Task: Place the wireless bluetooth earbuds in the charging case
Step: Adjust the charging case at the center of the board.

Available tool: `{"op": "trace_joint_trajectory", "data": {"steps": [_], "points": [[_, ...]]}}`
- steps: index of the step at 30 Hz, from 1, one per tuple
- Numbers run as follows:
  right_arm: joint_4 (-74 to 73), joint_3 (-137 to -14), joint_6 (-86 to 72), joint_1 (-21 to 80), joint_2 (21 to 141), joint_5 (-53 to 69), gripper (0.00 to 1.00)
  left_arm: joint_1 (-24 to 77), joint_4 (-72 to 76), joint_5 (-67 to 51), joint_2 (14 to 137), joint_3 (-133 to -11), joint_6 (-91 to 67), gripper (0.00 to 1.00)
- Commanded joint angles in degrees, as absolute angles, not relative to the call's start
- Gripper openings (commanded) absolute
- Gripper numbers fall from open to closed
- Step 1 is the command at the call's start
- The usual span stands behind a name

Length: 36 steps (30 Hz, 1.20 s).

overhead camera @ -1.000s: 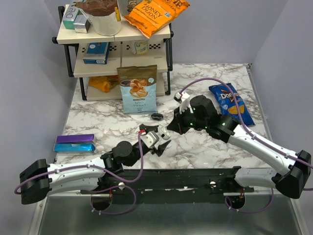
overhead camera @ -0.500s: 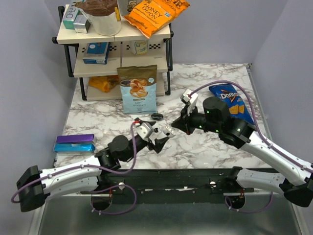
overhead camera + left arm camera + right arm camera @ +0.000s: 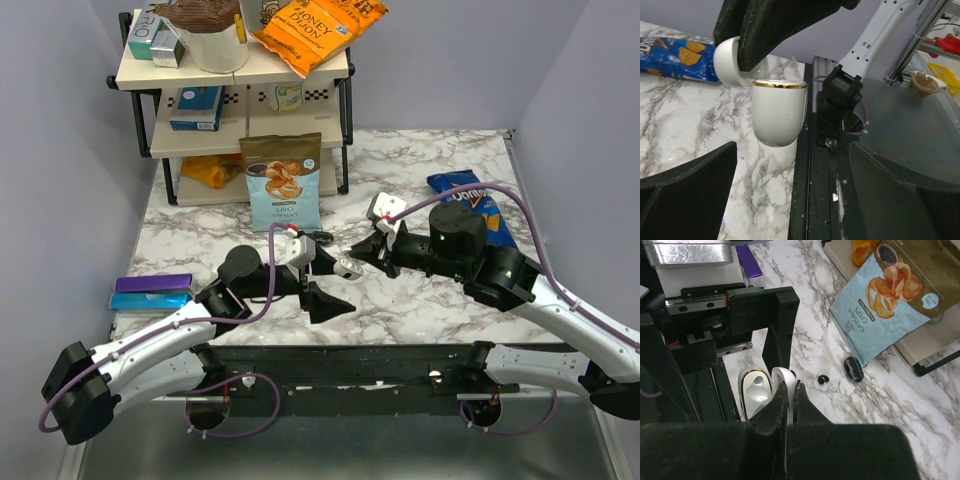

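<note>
The white charging case (image 3: 345, 268) hangs open above the table, gold rim showing (image 3: 779, 112). My right gripper (image 3: 353, 258) is shut on its flipped-up lid (image 3: 785, 385), and the case body (image 3: 754, 392) shows an empty moulded well. My left gripper (image 3: 325, 282) stands wide open just near of the case, with its fingers (image 3: 695, 190) apart on both sides and touching nothing. One tiny black earbud (image 3: 823, 379) lies on the marble beyond the case. I cannot make out a second earbud.
A larger black oval case (image 3: 853, 369) lies in front of the cassava chips bag (image 3: 284, 182). A blue Doritos bag (image 3: 470, 205) lies at the right. A shelf rack (image 3: 235, 90) with snacks stands at the back left. A purple and blue box (image 3: 152, 293) sits at the left edge.
My left gripper has stayed wide open, not holding the charging case. The right arm has moved up, still holding the case by its lid.
</note>
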State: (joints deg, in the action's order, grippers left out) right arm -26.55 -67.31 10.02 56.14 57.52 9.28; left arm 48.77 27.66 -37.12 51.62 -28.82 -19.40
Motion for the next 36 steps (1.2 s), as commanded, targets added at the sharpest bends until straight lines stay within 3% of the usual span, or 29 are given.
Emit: {"op": "trace_joint_trajectory", "data": {"steps": [1, 8, 21, 36], "points": [[-28.9, -70.1, 14.1, 57.3, 57.7, 6.1, 0.01, 48.0, 27.9, -46.1, 52.6, -32.3, -19.6, 0.98], [-28.6, -67.9, 14.0, 59.8, 58.2, 4.1, 0.01, 47.7, 28.6, -45.2, 53.9, -33.3, -17.8, 0.8], [-26.8, -65.6, 13.2, 60.9, 58.4, 0.3, 0.01, 47.5, 29.4, -34.4, 50.8, -31.3, -16.3, 0.78], [-27.2, -66.5, 14.1, 63.1, 59.0, -5.3, 0.01, 47.4, 25.0, -31.1, 53.7, -33.2, -15.3, 0.78]]}}
